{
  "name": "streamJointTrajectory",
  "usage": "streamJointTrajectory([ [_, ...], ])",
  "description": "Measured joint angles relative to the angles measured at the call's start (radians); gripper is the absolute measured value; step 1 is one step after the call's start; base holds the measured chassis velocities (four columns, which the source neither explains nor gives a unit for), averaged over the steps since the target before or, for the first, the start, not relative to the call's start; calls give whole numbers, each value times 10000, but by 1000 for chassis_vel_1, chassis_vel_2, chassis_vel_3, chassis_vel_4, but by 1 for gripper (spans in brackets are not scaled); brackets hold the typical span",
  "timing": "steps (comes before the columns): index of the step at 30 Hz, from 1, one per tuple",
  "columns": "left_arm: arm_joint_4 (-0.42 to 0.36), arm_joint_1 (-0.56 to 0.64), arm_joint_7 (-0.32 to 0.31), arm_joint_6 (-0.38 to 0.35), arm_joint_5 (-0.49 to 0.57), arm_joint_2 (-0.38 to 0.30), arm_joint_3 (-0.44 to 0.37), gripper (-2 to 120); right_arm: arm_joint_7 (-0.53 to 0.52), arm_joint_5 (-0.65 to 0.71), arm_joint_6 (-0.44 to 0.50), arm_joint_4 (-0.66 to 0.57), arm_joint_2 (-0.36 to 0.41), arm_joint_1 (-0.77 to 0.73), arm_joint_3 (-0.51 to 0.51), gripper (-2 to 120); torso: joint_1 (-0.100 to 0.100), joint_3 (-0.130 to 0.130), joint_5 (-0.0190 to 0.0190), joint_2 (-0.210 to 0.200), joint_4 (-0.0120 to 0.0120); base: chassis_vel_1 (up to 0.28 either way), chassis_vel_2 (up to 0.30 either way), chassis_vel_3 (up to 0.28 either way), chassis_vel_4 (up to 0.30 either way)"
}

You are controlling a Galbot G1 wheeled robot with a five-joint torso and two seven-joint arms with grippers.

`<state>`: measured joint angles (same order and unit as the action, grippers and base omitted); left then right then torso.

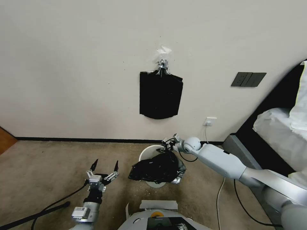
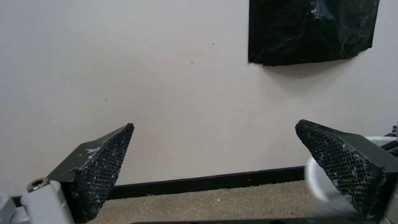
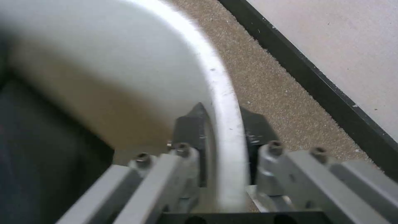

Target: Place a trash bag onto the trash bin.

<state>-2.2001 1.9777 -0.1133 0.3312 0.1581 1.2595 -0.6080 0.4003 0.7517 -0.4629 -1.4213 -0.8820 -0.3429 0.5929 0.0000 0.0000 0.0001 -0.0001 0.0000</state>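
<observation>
The cream-white trash bin (image 1: 149, 152) stands on the carpet close to the wall. A crinkled black trash bag (image 1: 157, 168) lies draped over its near side and covers most of the opening. My right gripper (image 1: 168, 144) reaches in from the right and is shut on the bin's far rim (image 3: 224, 93), one finger inside the wall and one outside (image 3: 222, 109). The bag's dark plastic (image 3: 33, 149) shows inside the bin. My left gripper (image 1: 105, 165) hovers open to the left of the bin, apart from it, with nothing between its pads (image 2: 215, 124). The bin's rim (image 2: 316, 183) sits beside its right pad.
A flat black bundle of bags (image 1: 160, 95) hangs from a metal clip on the wall above the bin. A bed (image 1: 281, 134) and its dark frame stand at the right. A wall socket (image 1: 209, 121) with a cable is behind my right arm. A black rod (image 1: 32, 217) lies at the lower left.
</observation>
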Motion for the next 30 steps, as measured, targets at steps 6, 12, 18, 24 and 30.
streamJointTrajectory([
  [6, -6, 3, -9, -14, 42, 19, 29, 100, -184, 59, -24, -206, 127, -140, -41, 6, 0, 0, 0, 0, -2, 0, 0, 0, 0],
  [12, -78, -15, -16, -104, 168, 12, 72, 100, -1191, 1008, -618, -1132, 437, -812, -723, 6, -1, 0, -1, 0, 0, 0, 0, 0, 0],
  [18, -78, -172, -36, -221, 228, -23, 225, 100, -4323, 3046, -1691, -2765, 823, -2329, -2548, 6, 0, 0, -1, 0, -1, 0, 0, 0, 0],
  [24, -82, -304, -57, -311, 229, -49, 329, 100, -6089, 4006, -1751, -3780, 805, -3423, -3783, 6, -1, 0, 0, 0, 1, 0, 0, 0, 0],
  [30, -101, -490, -181, -455, 255, -151, 461, 100, -8728, 4719, -1508, -5655, 457, -5645, -5608, 6, -1, -1, 0, 1, -3, 0, 0, 0, 0],
])
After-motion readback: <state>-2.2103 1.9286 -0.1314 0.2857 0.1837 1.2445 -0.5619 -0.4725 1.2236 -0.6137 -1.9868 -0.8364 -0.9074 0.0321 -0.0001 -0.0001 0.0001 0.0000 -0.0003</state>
